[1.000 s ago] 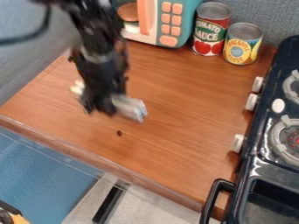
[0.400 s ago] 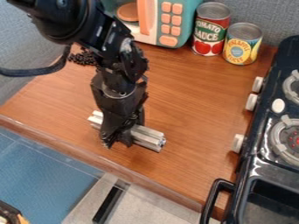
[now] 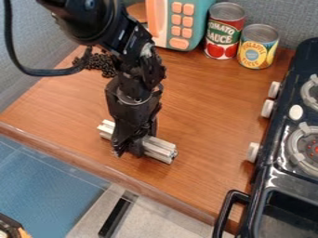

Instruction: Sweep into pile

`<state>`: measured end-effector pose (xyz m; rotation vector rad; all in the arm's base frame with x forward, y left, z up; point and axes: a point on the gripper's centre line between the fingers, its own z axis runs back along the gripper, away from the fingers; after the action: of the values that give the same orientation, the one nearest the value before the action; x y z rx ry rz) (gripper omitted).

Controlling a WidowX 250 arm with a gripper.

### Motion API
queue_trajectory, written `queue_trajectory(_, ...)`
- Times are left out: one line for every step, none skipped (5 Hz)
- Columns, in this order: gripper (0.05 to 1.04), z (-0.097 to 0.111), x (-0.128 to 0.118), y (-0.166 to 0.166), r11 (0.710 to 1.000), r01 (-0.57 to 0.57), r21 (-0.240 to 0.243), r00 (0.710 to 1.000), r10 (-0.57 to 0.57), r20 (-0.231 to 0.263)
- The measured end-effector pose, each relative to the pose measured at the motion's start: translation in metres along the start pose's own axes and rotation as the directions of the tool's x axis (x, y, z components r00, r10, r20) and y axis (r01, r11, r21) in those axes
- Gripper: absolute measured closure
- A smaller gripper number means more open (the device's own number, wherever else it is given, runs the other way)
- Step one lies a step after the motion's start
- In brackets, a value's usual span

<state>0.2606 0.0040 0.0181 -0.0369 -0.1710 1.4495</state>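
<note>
My gripper (image 3: 129,148) hangs low over the front part of the wooden counter, shut on the middle of a silver-white ribbed bar (image 3: 160,148). The bar lies crosswise, one end sticking out on each side of the gripper, and is at or close to the counter surface; a gap cannot be made out. A heap of small black pieces (image 3: 99,63) lies at the back left of the counter, partly behind the arm and its cable.
A toy microwave (image 3: 179,28) and two cans, one red (image 3: 223,35) and one yellow (image 3: 257,48), stand along the back. The black toy stove (image 3: 282,153) borders the right side. The counter's front edge (image 3: 112,174) runs diagonally below the gripper.
My gripper came down and rightward toward the front with the bar, then shifted only slightly. The black heap at the back left has come out from behind the arm.
</note>
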Motion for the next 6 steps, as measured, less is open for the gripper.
queue_trajectory(0.301, -0.001, 0.004, -0.001, 0.999, 0.049, 0.011, 0.998, -0.049, 0.025)
queue_trajectory(0.08, 0.002, 0.005, 0.002, 0.995, 0.098, 0.028, 0.995, -0.098, 0.025)
queue_trajectory(0.076, 0.022, 0.006, -0.002, 0.993, 0.117, -0.018, 0.993, -0.116, 0.034)
queue_trajectory(0.083, 0.035, 0.004, -0.004, 0.986, 0.166, 0.019, 0.986, -0.167, 0.007)
queue_trajectory(0.083, 0.049, 0.004, -0.01, 0.955, 0.293, 0.056, 0.956, -0.292, -0.022)
queue_trajectory(0.083, 0.05, 0.004, -0.008, 0.952, 0.297, 0.069, 0.955, -0.296, -0.026)
